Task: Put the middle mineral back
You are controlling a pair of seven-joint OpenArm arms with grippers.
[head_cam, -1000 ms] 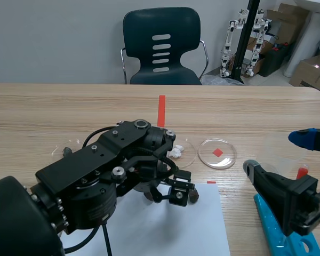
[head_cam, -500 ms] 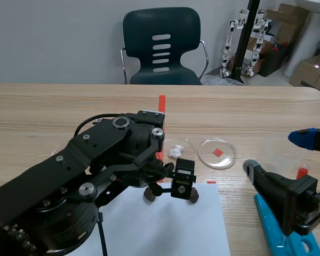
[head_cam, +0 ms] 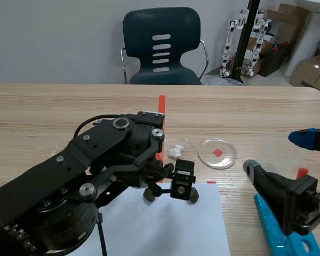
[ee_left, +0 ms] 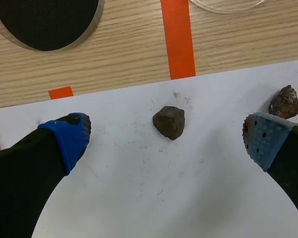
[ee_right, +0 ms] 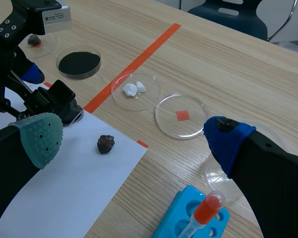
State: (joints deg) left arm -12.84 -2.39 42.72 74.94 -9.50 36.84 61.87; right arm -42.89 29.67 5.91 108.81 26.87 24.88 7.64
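Brown mineral (ee_left: 169,122) lies on paper (ee_left: 139,198) within the wide-spread left hand (ee_left: 167,137); right hand (ee_right: 131,134) likewise wide.

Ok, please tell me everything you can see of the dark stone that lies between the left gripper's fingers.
The stone is a small, dark brown lump, rough and angular, dull like raw rock. It lies loose on the white paper, between the open fingers of the left gripper, and neither pad reaches it. Only the paper touches it.
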